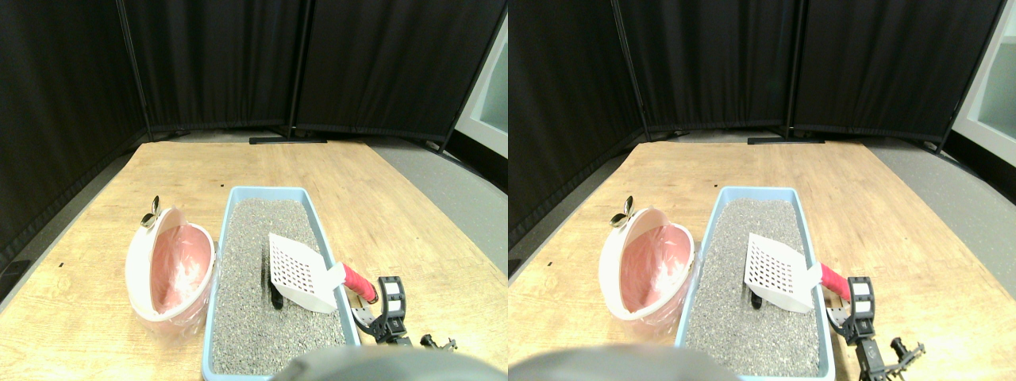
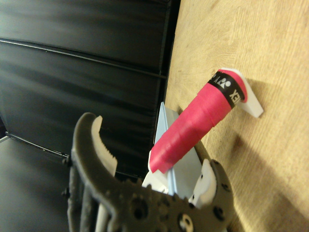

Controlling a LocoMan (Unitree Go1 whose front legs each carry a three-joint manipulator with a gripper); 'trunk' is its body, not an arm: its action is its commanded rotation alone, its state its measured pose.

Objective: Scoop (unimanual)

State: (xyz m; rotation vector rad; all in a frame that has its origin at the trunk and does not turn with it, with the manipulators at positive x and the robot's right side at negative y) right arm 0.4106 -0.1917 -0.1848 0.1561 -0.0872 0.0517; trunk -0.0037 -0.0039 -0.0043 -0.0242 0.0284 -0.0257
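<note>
A white slotted scoop (image 1: 300,274) lies tilted on the grey litter (image 1: 252,230) in a light blue tray (image 1: 266,191), its pink wrapped handle (image 1: 359,282) sticking out over the tray's right rim. A small dark lump (image 1: 275,300) sits in the litter just under the scoop's blade. My right gripper (image 1: 390,308) stands just right of the handle's end, beside the tray. In the wrist view the gripper (image 2: 149,145) is open, with the pink handle (image 2: 195,125) running between the spread jaws and not clasped.
A white bin with a pink liner (image 1: 171,266) stands against the tray's left side, a metal clip (image 1: 151,213) at its far rim. All rests on a wooden board (image 1: 381,206) ringed by black curtain screens (image 1: 222,63).
</note>
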